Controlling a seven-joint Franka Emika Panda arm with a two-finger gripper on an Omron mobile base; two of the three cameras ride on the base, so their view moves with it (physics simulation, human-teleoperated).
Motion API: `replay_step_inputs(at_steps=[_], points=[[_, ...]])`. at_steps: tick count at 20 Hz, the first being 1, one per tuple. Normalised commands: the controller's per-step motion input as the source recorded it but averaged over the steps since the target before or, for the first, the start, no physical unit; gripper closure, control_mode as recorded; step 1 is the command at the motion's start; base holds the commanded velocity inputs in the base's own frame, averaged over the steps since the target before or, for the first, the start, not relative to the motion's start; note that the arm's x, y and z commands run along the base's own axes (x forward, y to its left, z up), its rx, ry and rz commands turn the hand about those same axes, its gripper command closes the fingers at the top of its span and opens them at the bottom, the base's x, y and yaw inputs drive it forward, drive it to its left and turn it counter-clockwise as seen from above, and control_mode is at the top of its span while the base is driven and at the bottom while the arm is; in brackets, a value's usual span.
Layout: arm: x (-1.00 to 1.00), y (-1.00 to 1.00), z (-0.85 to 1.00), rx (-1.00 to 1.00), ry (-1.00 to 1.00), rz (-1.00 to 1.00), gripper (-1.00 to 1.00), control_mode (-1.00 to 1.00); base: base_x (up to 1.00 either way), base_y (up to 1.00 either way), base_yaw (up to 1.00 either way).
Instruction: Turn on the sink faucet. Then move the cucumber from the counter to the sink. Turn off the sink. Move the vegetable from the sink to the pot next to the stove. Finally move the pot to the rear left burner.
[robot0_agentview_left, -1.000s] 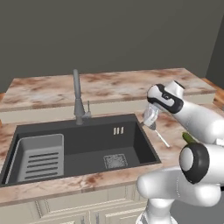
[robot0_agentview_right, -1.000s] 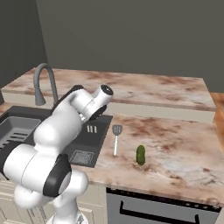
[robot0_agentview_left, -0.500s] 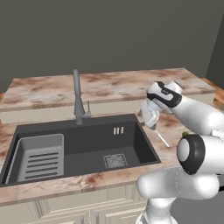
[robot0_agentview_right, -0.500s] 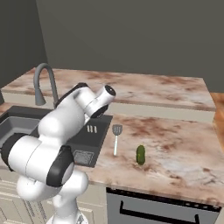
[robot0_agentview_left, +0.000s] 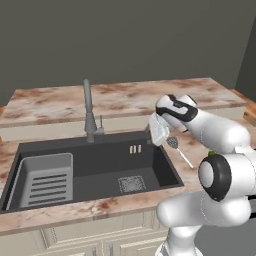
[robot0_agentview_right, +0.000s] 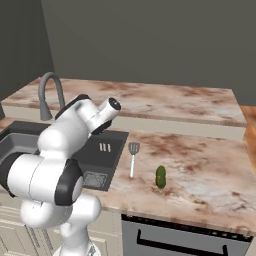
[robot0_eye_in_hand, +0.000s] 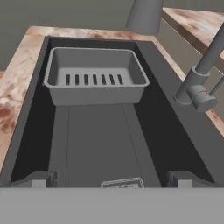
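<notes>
While the end effector (robot0_eye_in_hand: 112, 177) hangs over the right part of the sink (robot0_eye_in_hand: 96, 140), its two finger tips (robot0_eye_in_hand: 37, 178) stand spread wide with nothing between them. Seen from the hand, the ribbed rack insert (robot0_eye_in_hand: 94, 78) lies at twelve o'clock in the basin, the drain grate (robot0_eye_in_hand: 122, 183) sits just ahead of the tips, and the base of the sink faucet (robot0_eye_in_hand: 197, 89) stands at two o'clock. On the worktop (robot0_agentview_right: 210, 170), the cucumber (robot0_agentview_right: 160, 176) lies at three o'clock from the sink, with the spatula (robot0_agentview_right: 133, 156) between them, apart from both.
</notes>
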Motion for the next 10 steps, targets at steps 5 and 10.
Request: replay_step_inputs(at_steps=[5,10], points=[[0.29,0.52,0.00,0.01,-0.01,0.00,-1.00,-1.00,0.00,0.00,0.00],[0.36,0.30,0.00,0.02,-0.01,0.00,-1.00,-1.00,0.00,0.00,0.00]])
